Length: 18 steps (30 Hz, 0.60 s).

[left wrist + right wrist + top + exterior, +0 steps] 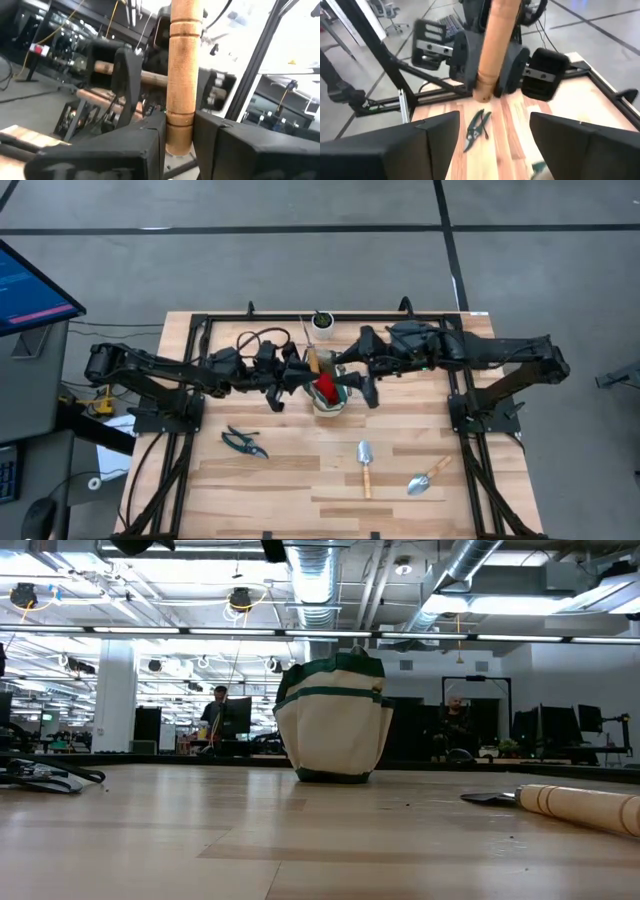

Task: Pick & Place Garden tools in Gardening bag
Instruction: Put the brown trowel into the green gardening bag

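From above, my left tool [300, 372] sits just beside the gardening bag [330, 400] near the middle of the table [300, 480], pinching a wooden-handled garden tool [312, 361] over the bag's edge. My right tool [352, 383] hangs over the bag's other side. Something red [324, 387] shows inside the bag. The pruning shears [244, 441] lie on the table toward my left, well apart from the bag. Two trowels lie toward the front: one [365, 465] straight, the other [429, 477] angled beside it. A small white pot [323, 324] stands behind the bag.

At table height, the bag [333, 720] stands upright, cream with green trim. A wooden handle [580, 808] lies close on one side, the shears [40, 775] low on the other.

Past my left wrist, my fingers [145, 142] are pressed against the lower end of the garden tool's handle [183, 70], which stands upright between them.

Past my right wrist, my fingers [415, 145] are spread wide with nothing between them. Beyond them the left tool [487, 70] grips the wooden handle [495, 45], and the shears [477, 130] lie on the table below.
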Each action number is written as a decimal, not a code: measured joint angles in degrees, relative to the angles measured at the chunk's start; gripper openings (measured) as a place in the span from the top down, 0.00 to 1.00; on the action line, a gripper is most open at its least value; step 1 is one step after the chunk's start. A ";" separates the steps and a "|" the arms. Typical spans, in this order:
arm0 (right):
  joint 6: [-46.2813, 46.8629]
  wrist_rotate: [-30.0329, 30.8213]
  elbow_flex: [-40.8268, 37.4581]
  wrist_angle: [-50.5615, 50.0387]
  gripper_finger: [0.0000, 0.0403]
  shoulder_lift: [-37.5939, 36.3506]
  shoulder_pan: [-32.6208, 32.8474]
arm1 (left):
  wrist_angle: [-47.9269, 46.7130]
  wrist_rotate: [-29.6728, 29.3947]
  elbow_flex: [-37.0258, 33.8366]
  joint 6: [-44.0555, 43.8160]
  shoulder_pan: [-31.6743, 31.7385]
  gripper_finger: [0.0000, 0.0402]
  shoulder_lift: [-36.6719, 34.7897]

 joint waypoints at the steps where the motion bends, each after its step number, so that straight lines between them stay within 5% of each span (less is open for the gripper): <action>1: 0.00 0.01 0.00 -1.54 0.41 -0.85 -0.01 | -0.03 0.02 -0.06 0.05 -0.02 0.89 0.00; 8: -0.27 0.09 0.09 -11.73 0.45 -4.98 0.18 | -0.08 -0.06 0.00 -3.11 0.00 0.89 -0.90; 18: -17.64 0.79 0.15 -14.29 0.52 -7.70 9.31 | -0.23 6.57 -0.02 -35.85 3.46 0.89 -1.05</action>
